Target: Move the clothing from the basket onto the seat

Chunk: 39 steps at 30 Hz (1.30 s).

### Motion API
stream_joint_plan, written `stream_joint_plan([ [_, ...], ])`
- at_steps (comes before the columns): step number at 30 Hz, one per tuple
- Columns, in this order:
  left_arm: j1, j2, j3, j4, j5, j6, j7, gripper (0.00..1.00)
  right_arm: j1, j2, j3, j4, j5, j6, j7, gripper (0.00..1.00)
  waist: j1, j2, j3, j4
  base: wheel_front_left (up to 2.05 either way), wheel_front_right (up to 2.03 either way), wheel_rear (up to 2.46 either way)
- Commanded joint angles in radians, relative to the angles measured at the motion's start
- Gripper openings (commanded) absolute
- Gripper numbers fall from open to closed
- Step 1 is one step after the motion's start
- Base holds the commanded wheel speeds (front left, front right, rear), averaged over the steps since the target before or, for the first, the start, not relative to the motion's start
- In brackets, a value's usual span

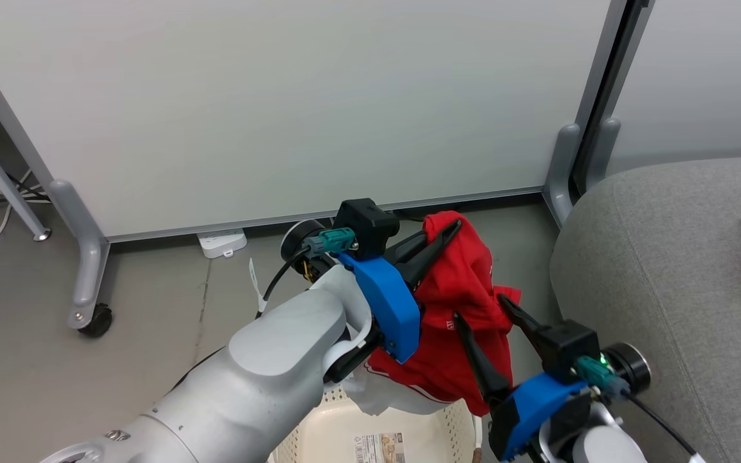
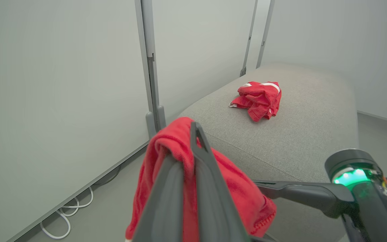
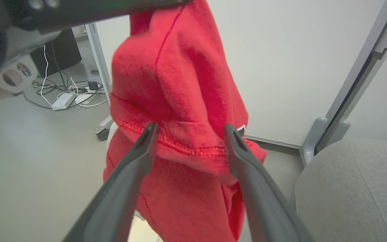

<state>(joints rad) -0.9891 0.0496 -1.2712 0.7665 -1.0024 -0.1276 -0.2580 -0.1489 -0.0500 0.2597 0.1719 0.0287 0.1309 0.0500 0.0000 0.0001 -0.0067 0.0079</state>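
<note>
Red fabric garment point(image 1: 467, 270) is held pinched in the left hand point(image 1: 454, 226); it could be snagged, seemingly, by the wide-open right hand point(image 1: 480, 306).

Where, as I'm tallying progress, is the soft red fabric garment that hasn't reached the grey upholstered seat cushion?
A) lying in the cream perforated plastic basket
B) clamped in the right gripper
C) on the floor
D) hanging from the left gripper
D: the red garment hangs pinched in the shut left gripper above the basket, while the right gripper stands open.
</note>
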Motion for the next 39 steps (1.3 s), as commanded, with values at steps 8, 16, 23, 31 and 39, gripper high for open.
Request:
stream_joint_plan([
  [8, -0.012, 0.002, -0.009, -0.012, -0.002, -0.004, -0.008, 0.00, -0.168, -0.001, 0.060, 0.173, 0.033, 0.000, 0.043, 1.00, 0.0000, -0.0001, 0.004, 0.007, 0.00, 0.00, 0.00],
  [16, -0.001, 0.002, -0.011, -0.026, -0.007, -0.004, -0.009, 0.00, -0.273, -0.001, 0.122, 0.324, 0.099, 0.000, 0.052, 0.00, 0.0000, -0.0001, -0.006, 0.005, 0.00, 0.00, 0.00],
  [23, -0.002, 0.002, -0.012, -0.018, -0.008, -0.004, -0.010, 0.00, -0.289, -0.001, 0.131, 0.373, 0.121, 0.000, 0.007, 0.00, 0.0000, -0.0001, -0.012, 0.001, 0.00, 0.00, 0.00],
  [31, 0.006, 0.002, -0.011, -0.015, -0.014, -0.004, -0.009, 0.00, -0.303, -0.001, 0.134, 0.398, 0.126, 0.000, -0.015, 0.00, 0.0000, -0.0001, -0.011, -0.008, 0.00, 0.00, 0.00],
  [39, 0.004, 0.002, -0.011, -0.010, -0.017, -0.004, -0.010, 0.00, -0.303, -0.001, 0.136, 0.406, 0.135, 0.000, -0.031, 0.00, 0.0000, -0.0001, -0.004, -0.013, 0.00, 0.00, 0.00],
])
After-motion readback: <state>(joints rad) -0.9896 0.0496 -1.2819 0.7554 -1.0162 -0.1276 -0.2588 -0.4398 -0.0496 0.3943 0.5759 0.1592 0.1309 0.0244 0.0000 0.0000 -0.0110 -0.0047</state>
